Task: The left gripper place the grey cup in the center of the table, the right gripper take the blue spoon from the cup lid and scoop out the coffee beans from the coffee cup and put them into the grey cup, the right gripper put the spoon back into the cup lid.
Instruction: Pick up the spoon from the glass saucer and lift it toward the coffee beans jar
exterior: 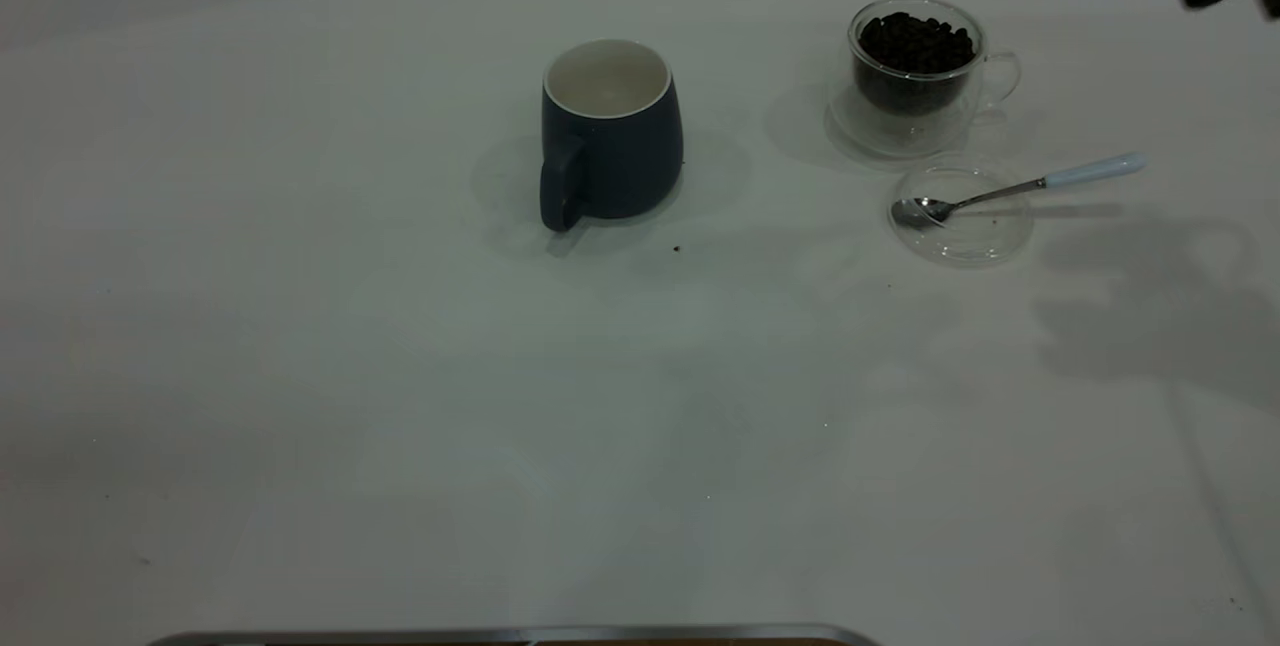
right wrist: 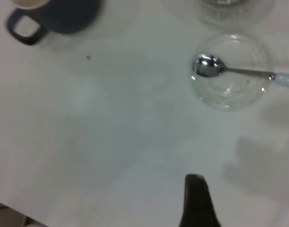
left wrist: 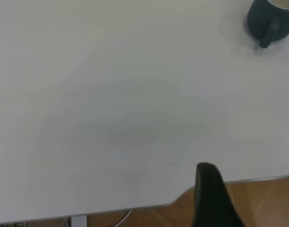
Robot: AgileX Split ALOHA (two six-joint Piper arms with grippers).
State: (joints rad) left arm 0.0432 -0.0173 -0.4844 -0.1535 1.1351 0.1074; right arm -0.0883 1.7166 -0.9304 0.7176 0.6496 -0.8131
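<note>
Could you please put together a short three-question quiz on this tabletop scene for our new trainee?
1. True or false: the blue spoon has its bowl resting in the cup lid.
2. What fills the coffee cup? A) water B) coffee beans C) sugar
3. Fill in: the grey cup stands upright with its handle turned toward the table's ____ edge in the exterior view.

Key: 1 true; 2 B; 3 near.
</note>
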